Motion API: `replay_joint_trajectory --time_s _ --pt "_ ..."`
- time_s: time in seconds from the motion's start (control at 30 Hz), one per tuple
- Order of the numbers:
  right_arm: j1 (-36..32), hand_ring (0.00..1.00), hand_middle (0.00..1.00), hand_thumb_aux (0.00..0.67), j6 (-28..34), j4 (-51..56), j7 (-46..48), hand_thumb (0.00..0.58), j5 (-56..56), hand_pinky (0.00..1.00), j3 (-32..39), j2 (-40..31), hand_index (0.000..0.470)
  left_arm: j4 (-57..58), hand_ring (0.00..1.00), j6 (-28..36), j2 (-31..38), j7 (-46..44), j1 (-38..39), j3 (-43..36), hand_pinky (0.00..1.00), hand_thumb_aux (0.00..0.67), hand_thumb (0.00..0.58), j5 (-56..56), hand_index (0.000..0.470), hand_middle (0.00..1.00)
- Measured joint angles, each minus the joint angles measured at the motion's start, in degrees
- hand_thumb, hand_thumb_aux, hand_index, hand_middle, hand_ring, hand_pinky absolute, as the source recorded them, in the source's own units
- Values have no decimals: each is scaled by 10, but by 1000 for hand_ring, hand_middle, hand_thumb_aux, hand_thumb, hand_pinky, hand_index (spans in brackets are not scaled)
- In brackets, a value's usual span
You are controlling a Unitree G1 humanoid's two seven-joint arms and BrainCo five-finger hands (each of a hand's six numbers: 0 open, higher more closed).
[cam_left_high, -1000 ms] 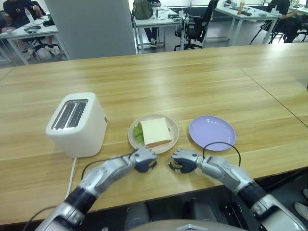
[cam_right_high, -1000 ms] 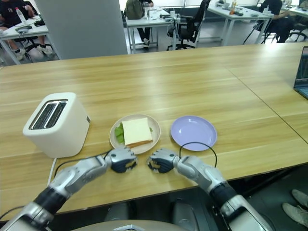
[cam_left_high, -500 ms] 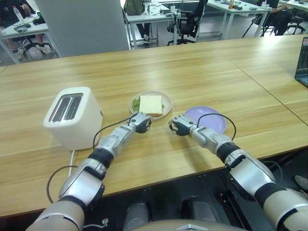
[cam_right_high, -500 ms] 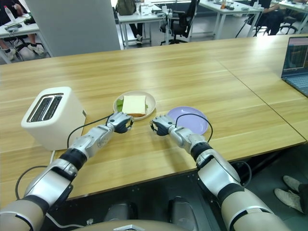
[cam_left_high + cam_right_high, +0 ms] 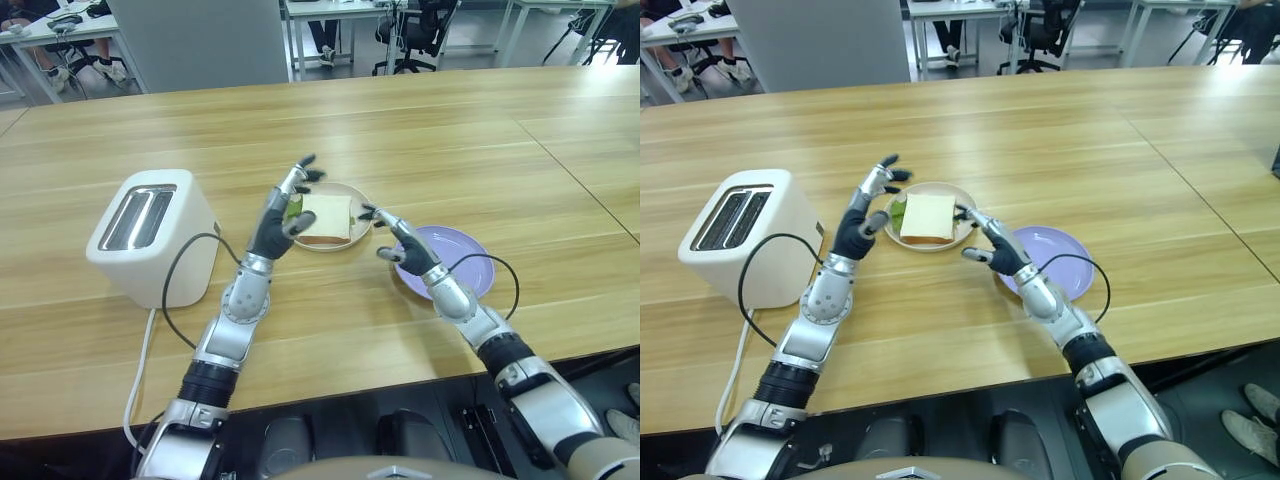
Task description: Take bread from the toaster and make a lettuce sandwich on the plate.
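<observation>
A white toaster [image 5: 150, 236] stands at the left of the wooden table, its two slots showing no bread. On the beige plate [image 5: 326, 241] lies a sandwich: a bread slice [image 5: 325, 217] on top, green lettuce [image 5: 897, 213] peeking out at its left. My left hand [image 5: 283, 209] is raised just left of the plate, fingers spread and holding nothing. My right hand [image 5: 402, 241] hovers at the plate's right edge, fingers also spread, over the left side of a purple plate [image 5: 455, 260].
The toaster's cable [image 5: 140, 378] runs off the table's front edge. Thin black cables loop from both wrists over the tabletop. Desks, chairs and a grey partition [image 5: 200, 40] stand behind the table. Bare wood stretches far and right.
The camera view has shifted. Both hands went from curled fists near the plate to raised and spread open, flanking the sandwich.
</observation>
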Motion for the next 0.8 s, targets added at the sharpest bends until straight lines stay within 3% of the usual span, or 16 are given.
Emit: replay_joint_trajectory --time_s 0.23,0.53,0.8 --pt "37 0 0 0 12 -71 73 0 48 0 -19 3 0 0 0 -29 -14 -6 25 5 0 0 0 -2 0 0" --pt "98 0 0 0 57 -207 73 0 38 0 -50 21 0 0 0 -59 -20 -24 38 20 0 0 0 -19 0 0" --pt "109 0 0 0 56 -202 58 0 61 0 -94 45 0 20 0 -79 -24 -61 40 15 0 0 0 -30 0 0"
